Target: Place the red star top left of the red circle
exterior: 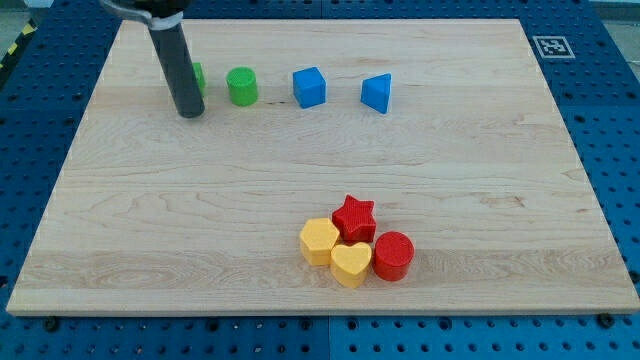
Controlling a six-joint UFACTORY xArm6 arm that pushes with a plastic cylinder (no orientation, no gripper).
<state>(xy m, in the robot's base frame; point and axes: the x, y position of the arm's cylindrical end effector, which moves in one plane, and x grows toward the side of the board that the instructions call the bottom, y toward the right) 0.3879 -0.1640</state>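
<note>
The red star (353, 217) lies low on the board, right of centre. The red circle (393, 254) sits just below and to its right, touching or nearly touching it. A yellow hexagon (319, 241) and a yellow heart (351, 263) press against the star from the left and below. My tip (189, 111) is far off at the view's top left, in front of a green block (198, 78) that the rod partly hides.
A green cylinder (241, 86), a blue cube (309, 87) and a blue triangular block (377, 92) stand in a row along the view's top. The wooden board (150, 240) lies on a blue perforated table. A marker tag (552, 46) is at the top right corner.
</note>
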